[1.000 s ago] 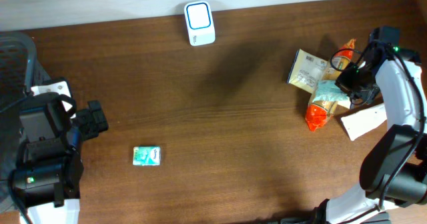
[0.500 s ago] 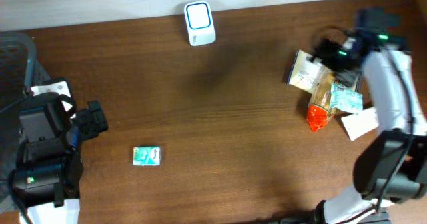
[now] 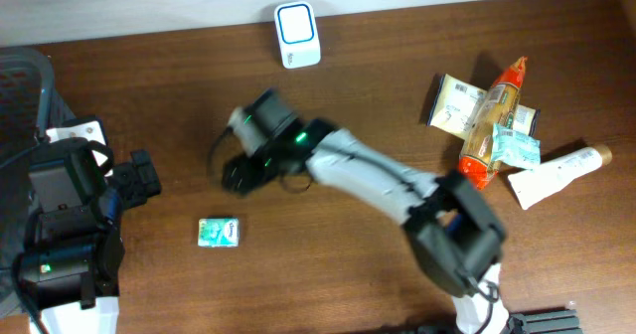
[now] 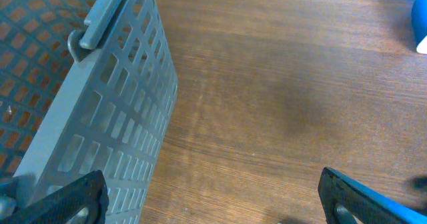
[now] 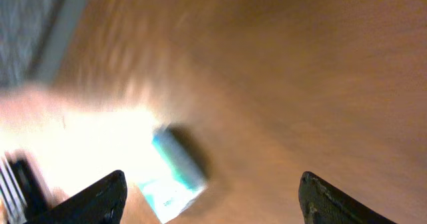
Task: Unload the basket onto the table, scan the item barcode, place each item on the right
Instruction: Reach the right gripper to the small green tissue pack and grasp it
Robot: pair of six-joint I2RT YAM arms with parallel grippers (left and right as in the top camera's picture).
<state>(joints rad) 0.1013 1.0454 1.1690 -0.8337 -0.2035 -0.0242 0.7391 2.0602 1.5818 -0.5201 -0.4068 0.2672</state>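
While the right gripper [image 3: 235, 172] hovers above the table [image 3: 378, 105] near the green packet [image 3: 219, 233], its fingers [image 5: 100, 199] stand wide and empty; the left gripper [image 3: 142, 175] likewise stands wide.

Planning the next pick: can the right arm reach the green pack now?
Probably yes: the right gripper is open close to the green pack, with only bare table between them.
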